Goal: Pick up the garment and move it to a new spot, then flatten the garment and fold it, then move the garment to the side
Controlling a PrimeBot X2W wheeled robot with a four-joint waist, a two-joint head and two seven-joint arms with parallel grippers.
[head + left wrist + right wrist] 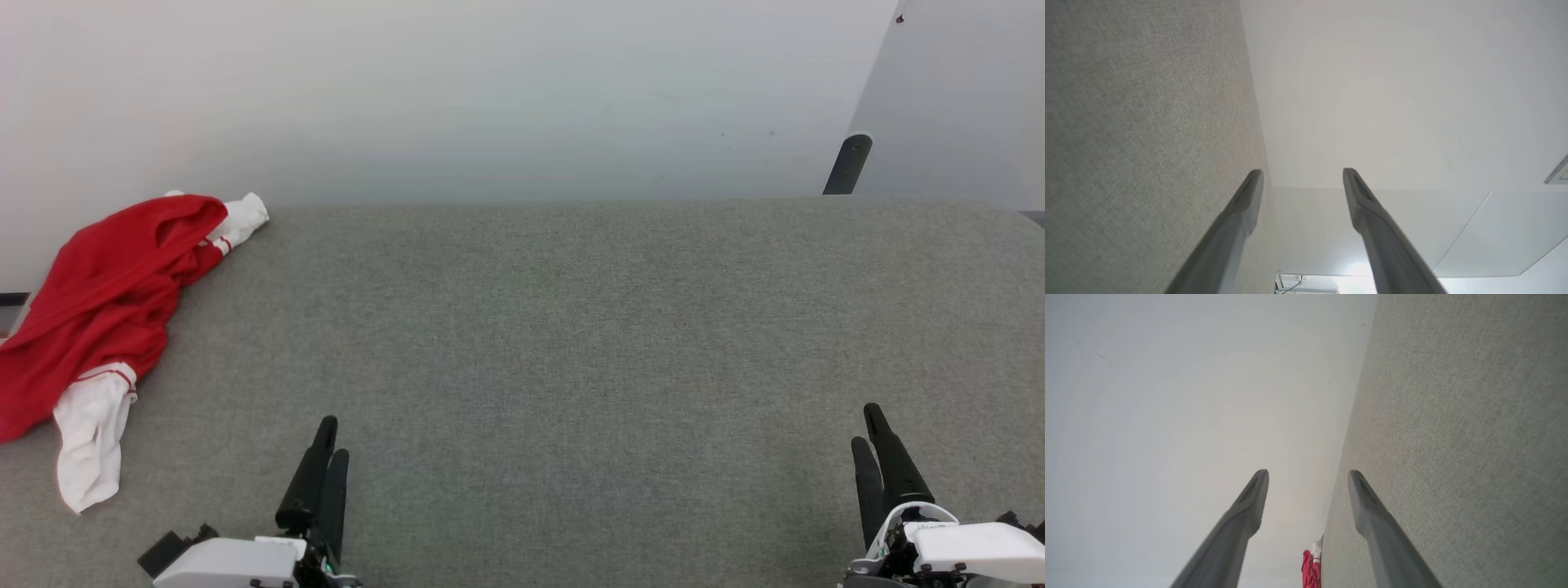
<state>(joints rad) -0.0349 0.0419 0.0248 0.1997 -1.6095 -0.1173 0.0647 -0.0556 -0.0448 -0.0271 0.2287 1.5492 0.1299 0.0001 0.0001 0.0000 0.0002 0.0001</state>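
The garment, a red T-shirt with white sleeves, lies crumpled at the far left of the grey table, partly hanging over its left edge. One white sleeve points toward the wall, the other trails toward the front. A sliver of the garment shows low in the right wrist view. My left gripper hovers above the table at the front left, open and empty, well to the right of the shirt. My right gripper hovers at the front right, open with nothing between its fingers. Both gaps are plain in the wrist views: left gripper, right gripper.
A white wall runs along the table's far edge. A dark post and a pale slanted panel stand at the back right. The grey felt surface stretches wide between the grippers and the wall.
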